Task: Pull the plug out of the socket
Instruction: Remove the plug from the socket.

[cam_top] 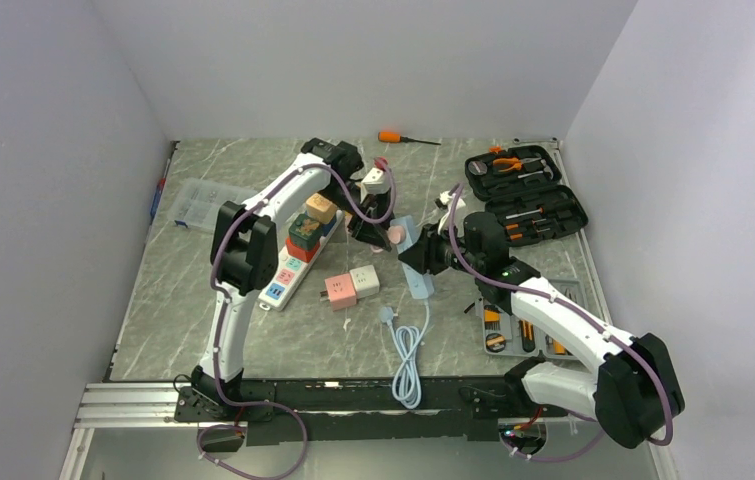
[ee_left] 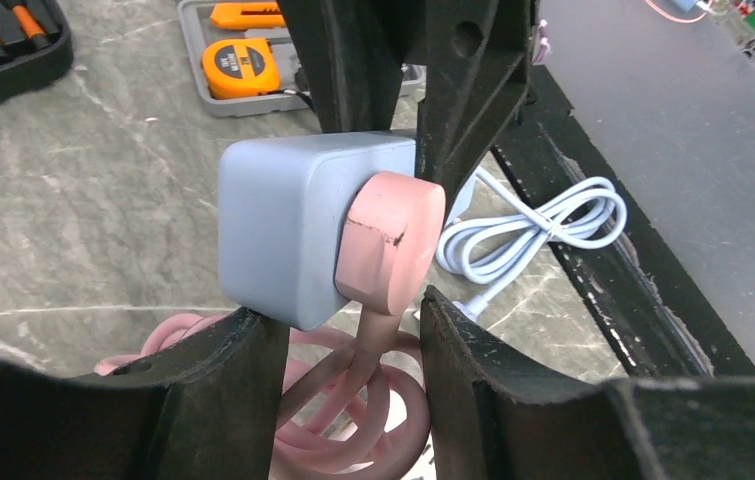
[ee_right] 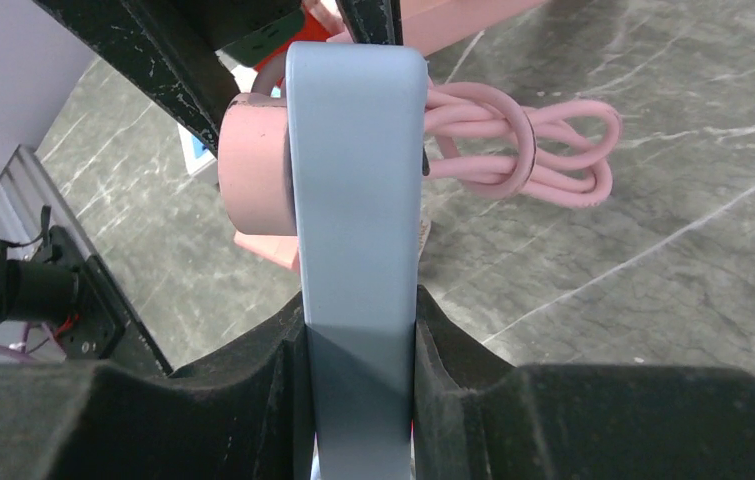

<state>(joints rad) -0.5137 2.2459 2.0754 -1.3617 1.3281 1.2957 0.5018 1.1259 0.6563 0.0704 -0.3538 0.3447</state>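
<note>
At the near side of the table [cam_top: 168, 310] we see a coiled pale blue cable [cam_top: 408, 352], the socket's cord. Just beyond it, over the middle of the table, the two arms meet. Our right gripper [ee_right: 361, 330] is clamped on the blue-grey socket [ee_right: 358, 170], one finger pressed to each flat face, holding it edge-up and, as far as we can tell, clear of the surface. The pink plug [ee_left: 393, 245] sits flush in the socket's face with no gap that we can see, so nothing has come free yet. Our left gripper [ee_left: 353, 320] is partly closed, its fingers [ee_left: 473, 390] standing either side of the cord just behind the plug; whether a pad touches the plug's side we cannot tell. The pink cord [ee_right: 538, 150] hangs behind in a bundled loop. We judge the bracing done and the approach nearly so; closing on the plug and drawing it straight out are left. Farther back lies an open tool case [cam_top: 525, 188]
</note>
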